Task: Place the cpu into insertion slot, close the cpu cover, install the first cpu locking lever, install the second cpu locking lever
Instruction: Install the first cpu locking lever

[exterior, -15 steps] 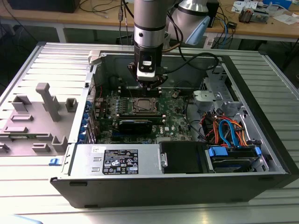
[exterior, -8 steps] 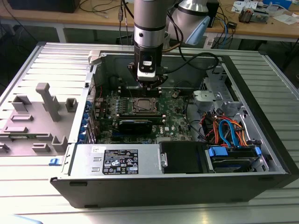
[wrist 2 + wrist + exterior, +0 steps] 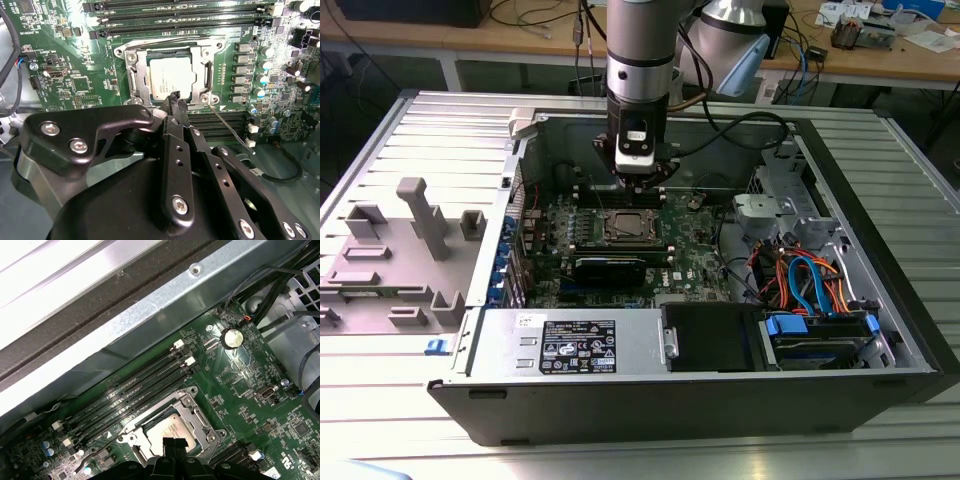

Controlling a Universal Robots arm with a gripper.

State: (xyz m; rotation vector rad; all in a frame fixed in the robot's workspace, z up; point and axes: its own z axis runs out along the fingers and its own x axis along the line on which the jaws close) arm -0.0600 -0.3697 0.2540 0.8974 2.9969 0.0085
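In the upper centre of the exterior view the arm reaches down into the open computer case, which lies on the slatted metal desk, and the claw hangs just above the green board. In both wrist views the claw is clenched, its two black fingertips pressed together with nothing between them. The tips stand over the near edge of the insertion slot; whether they touch it cannot be told. The cpu lies flat in the slot, its dull silver top showing through the window of the cpu cover, which lies down over it as a silver frame. A thin metal lever runs out at a slant from one corner of the slot, clear of it. Long black memory slots run beside the slot on the side away from the claw. At the exterior view's left a grey fixture rests on the desk, well apart from the case
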